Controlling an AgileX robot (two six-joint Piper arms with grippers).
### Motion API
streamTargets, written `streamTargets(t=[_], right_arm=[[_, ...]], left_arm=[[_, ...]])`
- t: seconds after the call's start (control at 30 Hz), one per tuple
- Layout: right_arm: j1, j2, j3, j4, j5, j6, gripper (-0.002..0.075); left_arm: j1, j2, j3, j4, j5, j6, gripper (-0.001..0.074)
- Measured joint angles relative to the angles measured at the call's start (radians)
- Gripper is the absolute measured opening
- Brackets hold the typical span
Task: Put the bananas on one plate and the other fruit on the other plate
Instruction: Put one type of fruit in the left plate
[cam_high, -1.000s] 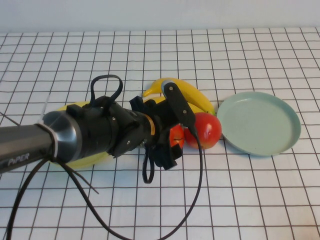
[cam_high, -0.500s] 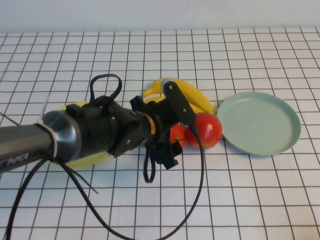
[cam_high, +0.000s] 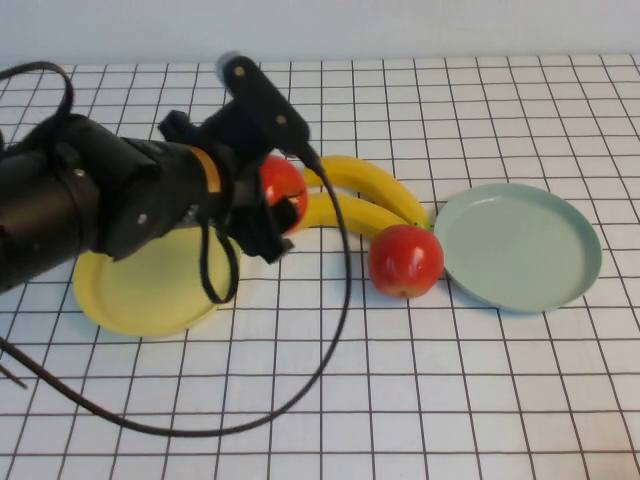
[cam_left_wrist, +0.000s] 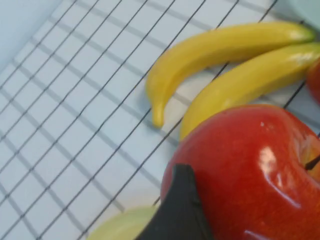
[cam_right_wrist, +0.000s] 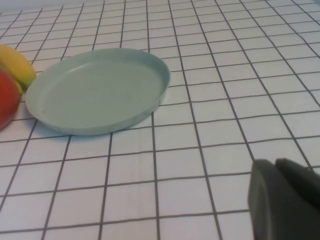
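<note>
My left gripper (cam_high: 283, 196) is shut on a shiny red apple (cam_high: 280, 190), held in the air just past the right rim of the pale yellow plate (cam_high: 140, 290). In the left wrist view that apple (cam_left_wrist: 245, 170) fills the lower right beside one dark finger (cam_left_wrist: 180, 210). Two bananas (cam_high: 372, 185) (cam_high: 335, 212) lie on the table in the middle. The second apple (cam_high: 405, 260) rests against the left rim of the pale blue-green plate (cam_high: 520, 245), which holds nothing. My right gripper (cam_right_wrist: 275, 167) is shut, low over the table near the blue-green plate (cam_right_wrist: 100, 90), and out of the high view.
White gridded tablecloth (cam_high: 450, 400) covers the table, and a pale wall runs along the far edge. The left arm's black cable (cam_high: 330, 330) loops down over the front of the table. Both bananas (cam_left_wrist: 220, 47) (cam_left_wrist: 245, 82) appear above the held apple in the left wrist view.
The left gripper closed on the apple beside the other one, lifted it and carried it left and back toward the yellow plate. The bananas now show more.
</note>
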Motion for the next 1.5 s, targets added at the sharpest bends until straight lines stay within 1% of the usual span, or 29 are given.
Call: streamTargets(t=[0.13,0.23,0.33,0.4,0.57,0.9,0.97,1.03,1.1,1.27,1.5], right_arm=[[0.000,0.000,0.000,0.000,0.000,0.000,-0.0015],[0.000,0.000,0.000,0.000,0.000,0.000,-0.0015],[0.000,0.000,0.000,0.000,0.000,0.000,-0.0015],[0.000,0.000,0.000,0.000,0.000,0.000,-0.0015],[0.000,0.000,0.000,0.000,0.000,0.000,-0.0015],[0.000,0.000,0.000,0.000,0.000,0.000,-0.0015],[0.000,0.000,0.000,0.000,0.000,0.000,-0.0015],[0.000,0.000,0.000,0.000,0.000,0.000,-0.0015],[0.000,0.000,0.000,0.000,0.000,0.000,-0.0015],[0.000,0.000,0.000,0.000,0.000,0.000,-0.0015],[0.000,0.000,0.000,0.000,0.000,0.000,-0.0015]], left_arm=[[0.150,0.002,0.000,0.007,0.097,-0.079,0.0536],[0.256,0.021,0.000,0.007,0.115,-0.135,0.0536],[0.332,0.060,0.000,-0.018,0.118,-0.154,0.0536],[0.357,0.093,0.000,-0.033,0.123,-0.159,0.0536],[0.371,0.174,0.000,-0.047,0.138,-0.163,0.0536],[0.371,0.182,-0.002,-0.053,0.116,-0.169,0.0536],[0.371,0.182,-0.002,-0.062,0.114,-0.169,0.0561],[0.372,0.184,-0.002,-0.069,0.112,-0.169,0.0633],[0.372,0.186,-0.002,-0.074,0.112,-0.169,0.0666],[0.374,0.181,-0.002,-0.077,0.113,-0.169,0.0668],[0.374,0.092,-0.074,-0.090,0.211,-0.142,0.0668]])
